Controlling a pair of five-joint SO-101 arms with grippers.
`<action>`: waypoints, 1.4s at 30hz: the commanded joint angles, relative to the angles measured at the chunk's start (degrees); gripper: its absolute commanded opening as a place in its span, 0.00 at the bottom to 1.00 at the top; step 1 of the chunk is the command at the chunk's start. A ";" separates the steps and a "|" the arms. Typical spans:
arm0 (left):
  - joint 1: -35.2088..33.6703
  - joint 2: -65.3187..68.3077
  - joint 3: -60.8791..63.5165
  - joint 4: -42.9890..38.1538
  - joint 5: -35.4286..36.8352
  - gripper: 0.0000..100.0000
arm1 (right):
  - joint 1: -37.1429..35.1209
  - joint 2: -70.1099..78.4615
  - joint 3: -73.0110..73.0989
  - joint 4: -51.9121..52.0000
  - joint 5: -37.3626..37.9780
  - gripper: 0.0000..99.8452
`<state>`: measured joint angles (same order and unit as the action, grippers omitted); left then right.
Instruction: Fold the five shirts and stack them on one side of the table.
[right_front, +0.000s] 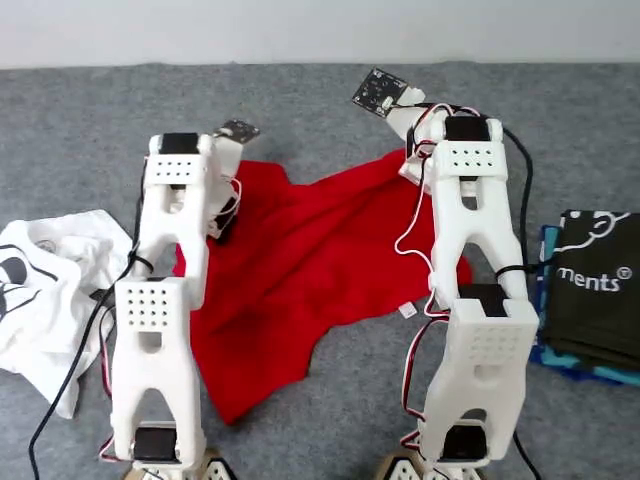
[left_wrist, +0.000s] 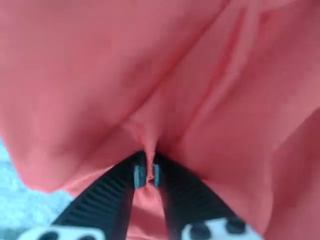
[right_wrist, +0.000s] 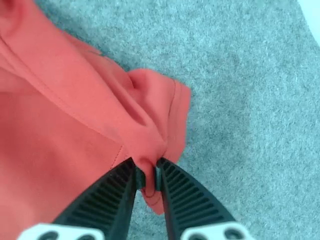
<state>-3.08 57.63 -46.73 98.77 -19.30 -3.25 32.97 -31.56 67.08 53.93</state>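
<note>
1. While the rumpled red fabric shirt (right_front: 300, 270) lies spread on the grey carpet-covered bench (right_front: 80, 130) between the two arms, both grippers have hold of it.
2. Jaws of left gripper (left_wrist: 146, 176) are pinched together on a raised fold of the red fabric shirt, near its left side.
3. Jaws of right gripper (right_wrist: 147, 177) are clamped on a bunched, hemmed corner at the shirt's far right, with bare bench just beside.
4. Crumpled white shirt (right_front: 40, 290) with black print lies at the bench's left edge, outside the left arm.
5. Folded dark shirt (right_front: 590, 300) with white print lies at the right edge, on top of a folded blue cloth (right_front: 612, 373).
</note>
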 joint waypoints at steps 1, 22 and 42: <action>0.70 -6.07 9.19 1.93 -0.97 0.01 | 0.04 -1.01 -3.08 0.22 -0.53 0.01; 1.23 -43.87 41.54 0.09 2.29 0.18 | -0.40 -0.84 -3.08 0.31 -0.53 0.01; -6.68 -32.18 34.95 -19.78 9.05 0.24 | -1.71 -0.75 -3.08 3.91 -0.62 0.01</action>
<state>-9.32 22.81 -6.81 80.13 -11.38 -3.60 32.97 -31.56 70.68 53.93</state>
